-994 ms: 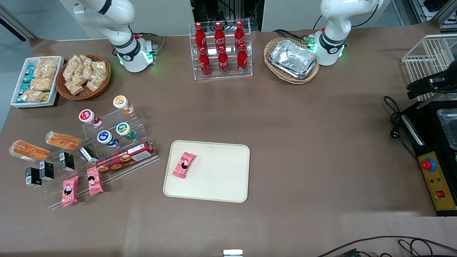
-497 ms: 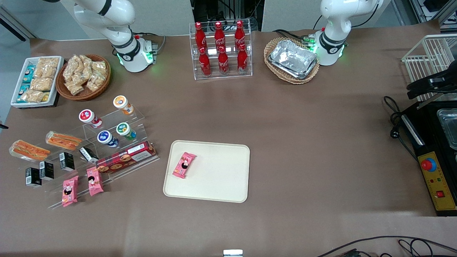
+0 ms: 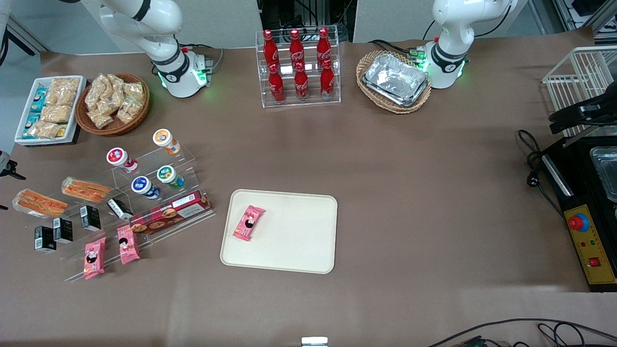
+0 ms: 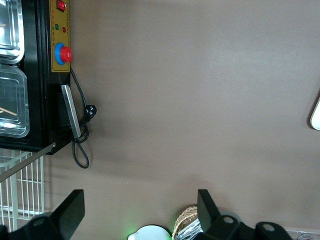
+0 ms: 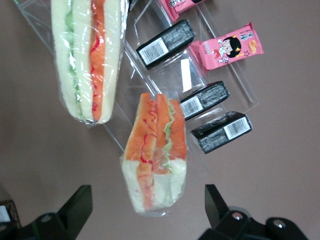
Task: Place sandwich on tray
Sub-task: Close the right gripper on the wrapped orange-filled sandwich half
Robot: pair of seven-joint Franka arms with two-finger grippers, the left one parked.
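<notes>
Two wrapped sandwich wedges lie on the top step of a clear acrylic rack. In the right wrist view my gripper [image 5: 146, 200] hangs open above the sandwich [image 5: 155, 155] that lies closest to the working arm's end of the table [image 3: 39, 203]. One finger stands on each side of its white-bread end, apart from it. The second sandwich [image 5: 87, 55] lies beside it [image 3: 86, 189]. The cream tray [image 3: 299, 241] sits mid-table with a pink snack packet [image 3: 248, 222] on it. In the front view my gripper's pale body and dark fingers show at the edge.
The rack [image 3: 159, 202] also holds small black boxes [image 5: 204, 100], pink packets [image 5: 230, 45], cups and a red biscuit box. A snack basket [image 3: 112, 103] and white bin [image 3: 48, 108] stand farther from the front camera. A cola bottle stand [image 3: 299, 67] and foil trays [image 3: 395, 79] line the back.
Part of my gripper has come into the front view at the edge, just above the sandwiches. Nothing on the table has moved.
</notes>
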